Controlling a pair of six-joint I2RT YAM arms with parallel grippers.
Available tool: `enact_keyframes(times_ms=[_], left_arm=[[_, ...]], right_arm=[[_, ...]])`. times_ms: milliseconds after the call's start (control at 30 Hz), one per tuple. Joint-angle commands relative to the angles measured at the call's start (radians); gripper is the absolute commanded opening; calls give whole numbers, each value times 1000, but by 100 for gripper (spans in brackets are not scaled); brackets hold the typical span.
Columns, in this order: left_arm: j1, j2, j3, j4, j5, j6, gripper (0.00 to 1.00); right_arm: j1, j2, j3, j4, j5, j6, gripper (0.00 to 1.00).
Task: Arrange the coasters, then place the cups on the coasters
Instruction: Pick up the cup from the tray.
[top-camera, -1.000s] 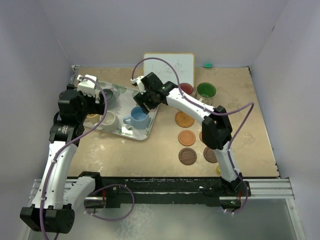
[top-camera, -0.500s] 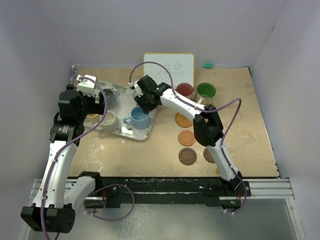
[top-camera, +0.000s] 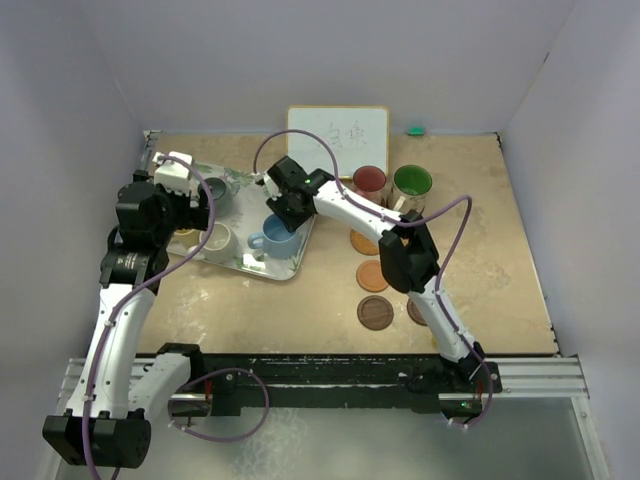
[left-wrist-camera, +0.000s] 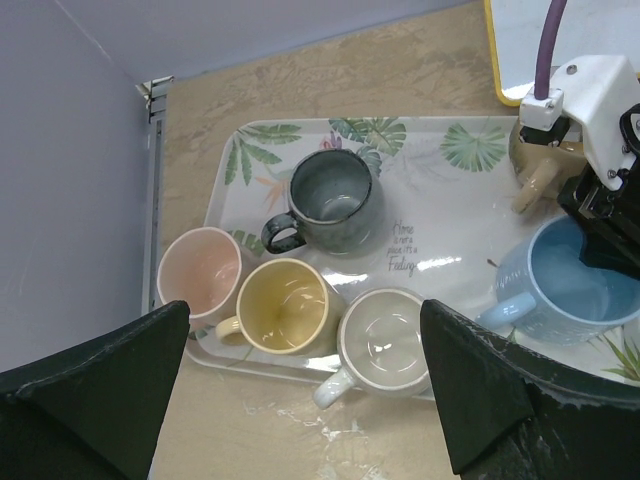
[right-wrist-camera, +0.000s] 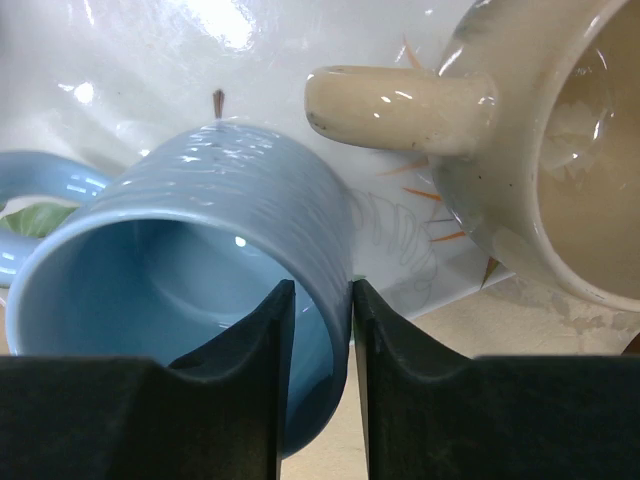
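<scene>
Blue mug rim between right fingers, tan mug beside

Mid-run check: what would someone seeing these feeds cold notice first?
The right gripper pinches the wall of the blue mug on the leaf-patterned tray, one finger inside and one outside, beside the tan mug. The left gripper hangs wide open above the grey mug, pink mug, yellow mug and white mug at the tray's left end. On the right of the table, a red mug and a green mug stand beyond bare coasters.
</scene>
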Motion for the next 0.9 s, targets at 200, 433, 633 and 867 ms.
enact_keyframes(times_ms=[200,433,633,867], left_arm=[[20,-22,-8,55,7,-11,94],[24,-25,-15,62,3,-4,94],[24,-18,-19,68,15,-4,94],[24,-23,-29,69,24,9,94]], right_arm=[[7,-26,99,-73,-9,-11,8],[6,-161,93,-86,15,-96,0],[0,-299,17,-96,-14,-186,0],[-19,-503,-208,-81,-70,-317,0]])
